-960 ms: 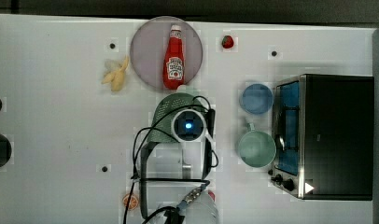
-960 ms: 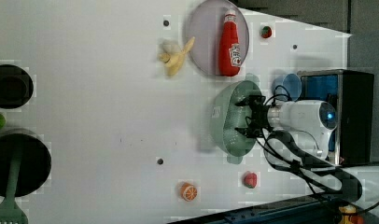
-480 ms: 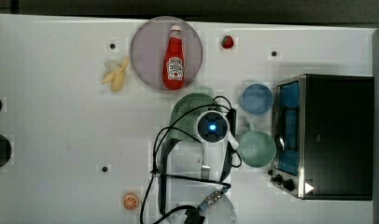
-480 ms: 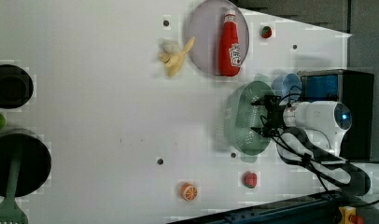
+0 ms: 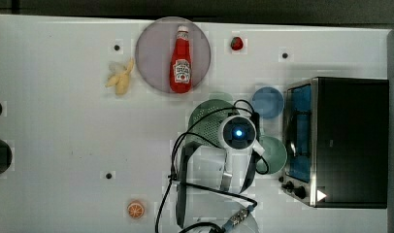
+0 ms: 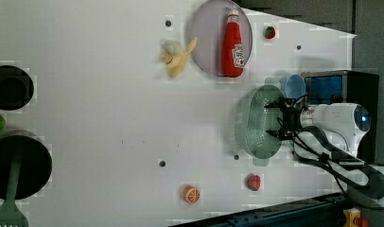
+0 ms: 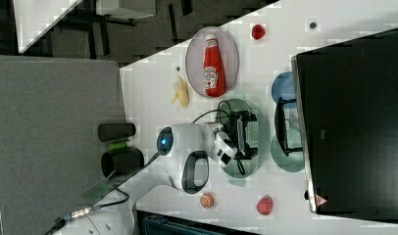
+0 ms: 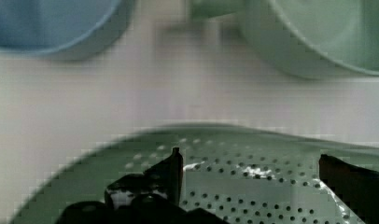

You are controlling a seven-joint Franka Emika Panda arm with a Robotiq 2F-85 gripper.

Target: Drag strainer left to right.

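Jaws spread wide: through the wrist view I see my two dark fingers (image 8: pixel 171 172) standing apart inside the strainer (image 8: pixel 253 186), with its perforated floor showing between them and nothing pinched. My gripper (image 6: pixel 281 120) reaches into the basket from the left view's right. The strainer (image 5: pixel 208 121) is a pale mint-green oval of smooth plastic, dotted with rows of tiny holes, resting on the white table (image 5: pixel 64 145) just below the round grey plate (image 5: pixel 156 53) in the top view. On that plate lies a glossy red ketchup bottle (image 5: pixel 181 65). Just beside the strainer, on the top view's right, sit a round blue mug (image 5: pixel 268 101) and a round mint-green mug (image 5: pixel 275 154), both close against a boxy black toaster oven (image 5: pixel 350 141) with a glass door. Farther off I see a peeled banana (image 5: pixel 119 80), an orange slice (image 5: pixel 135 209) and a small red strawberry (image 5: pixel 237 43).
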